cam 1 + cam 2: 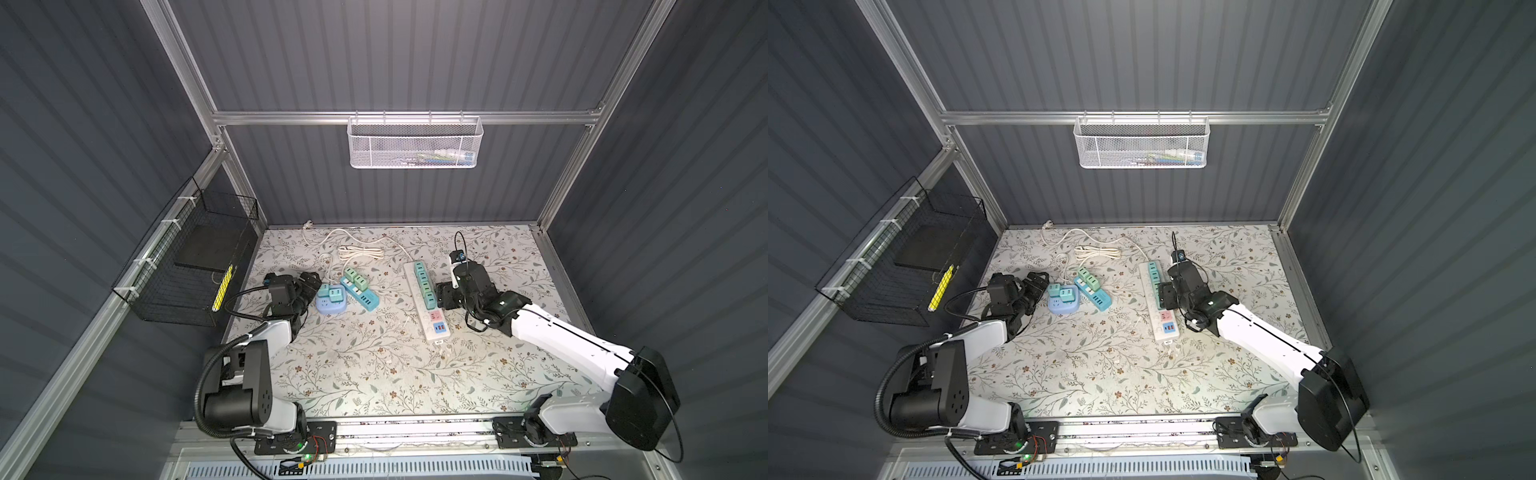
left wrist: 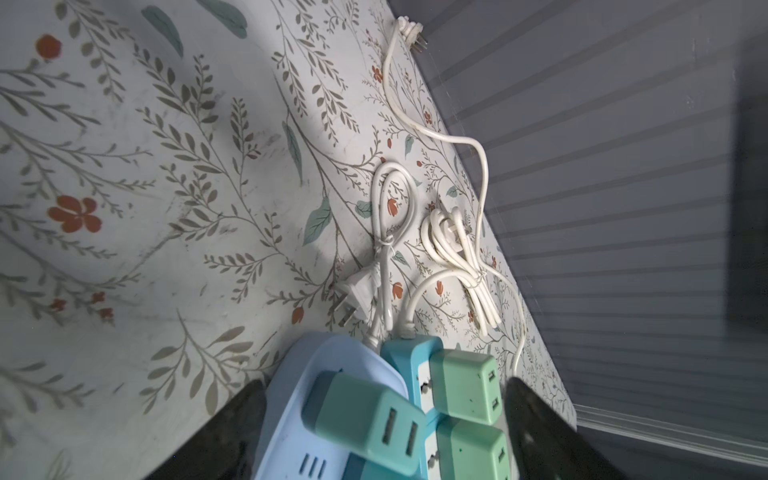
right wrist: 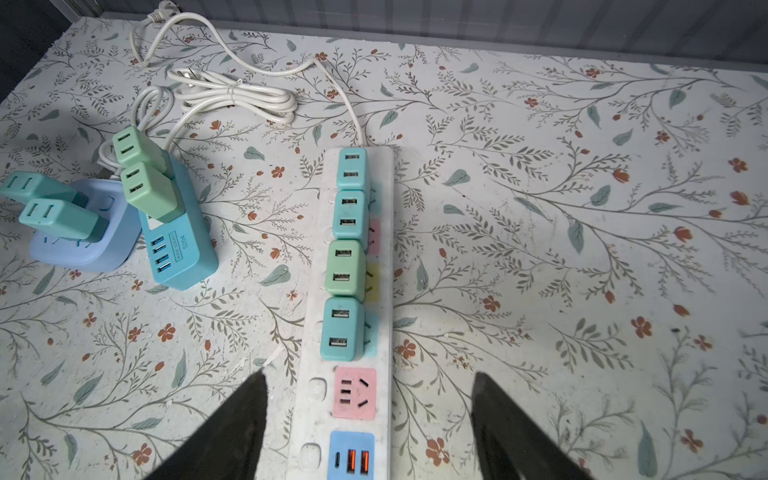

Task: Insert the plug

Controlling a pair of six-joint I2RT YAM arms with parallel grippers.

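My left gripper (image 1: 312,287) (image 2: 386,382) is open beside a light-blue round socket block (image 1: 328,306) (image 2: 291,386). Two teal plugs (image 1: 334,293) (image 2: 365,415) sit in that block, which lies between the fingers. Next to it, a blue strip (image 1: 368,298) (image 3: 178,253) carries two green plugs (image 1: 357,279) (image 3: 145,187). A long white power strip (image 1: 428,322) (image 3: 309,361) holds several teal and green plugs (image 3: 345,266) in a row. My right gripper (image 1: 439,297) (image 3: 369,374) is open well above the table at the right side of this strip, near its plugs. Neither gripper holds anything.
Bundled white cords (image 1: 359,251) and a loose white wall plug (image 2: 361,291) lie behind the strips. A black wire basket (image 1: 187,266) hangs on the left wall. On the back wall hangs a white mesh basket (image 1: 415,143). The floral tabletop (image 1: 374,374) stretches toward the front.
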